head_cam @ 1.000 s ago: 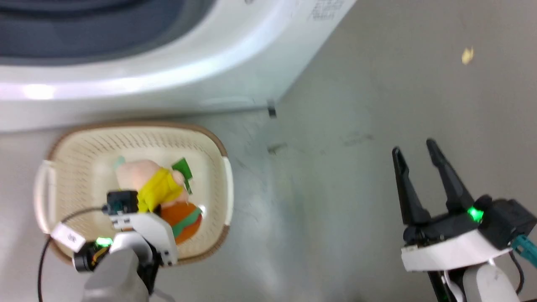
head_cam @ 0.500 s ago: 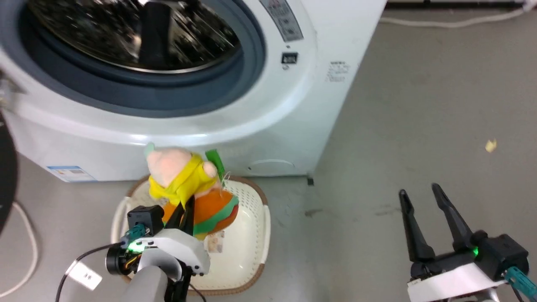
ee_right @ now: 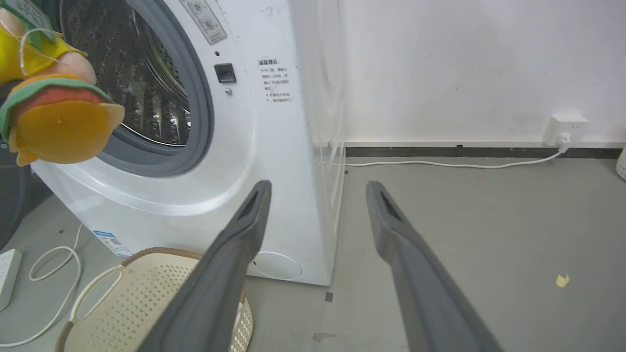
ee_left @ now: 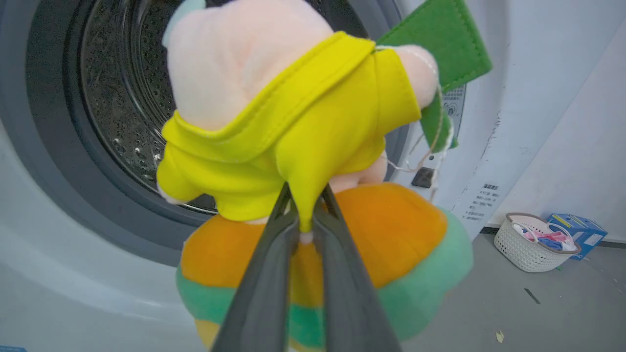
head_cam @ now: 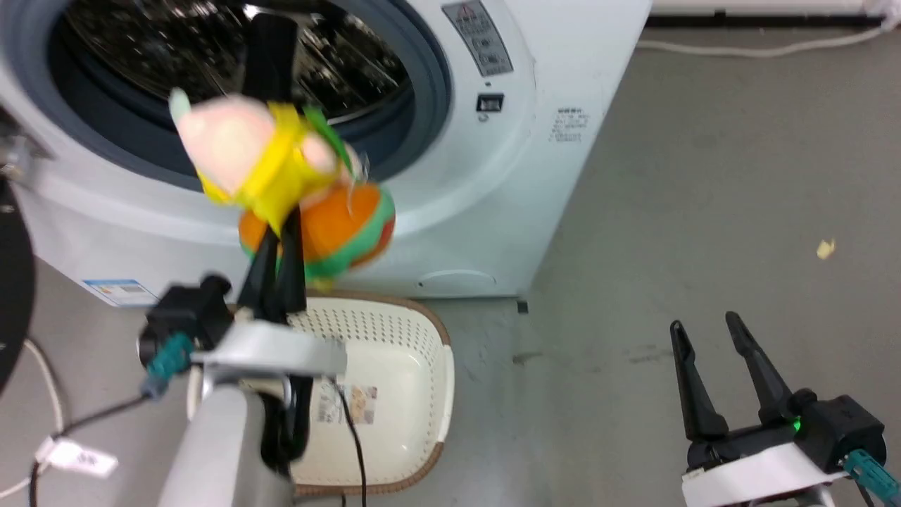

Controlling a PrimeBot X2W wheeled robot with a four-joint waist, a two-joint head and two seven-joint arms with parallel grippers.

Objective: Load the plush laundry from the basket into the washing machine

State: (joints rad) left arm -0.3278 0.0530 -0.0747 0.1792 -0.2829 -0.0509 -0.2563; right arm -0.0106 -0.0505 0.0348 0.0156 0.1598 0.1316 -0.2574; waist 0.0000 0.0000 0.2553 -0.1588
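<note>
Head view | left gripper [head_cam: 280, 236] pinches plush [head_cam: 260, 158], now raised from basket [head_cam: 445, 380] to washer [head_cam: 493, 211] mouth | loading next | right gripper [head_cam: 704, 324] spread, holding nothing

The cream perforated plastic basket [head_cam: 443, 380] is sitting on the grey floor [head_cam: 669, 211], just before the large white front-loading washing machine [head_cam: 493, 211]. The plush laundry [head_cam: 281, 176], pink figure atop orange burger, is hanging in the left gripper [head_cam: 281, 236] above the basket, seemingly just outside the machine's opening. The right gripper [head_cam: 704, 322] is hovering well apart, rightward.
</note>
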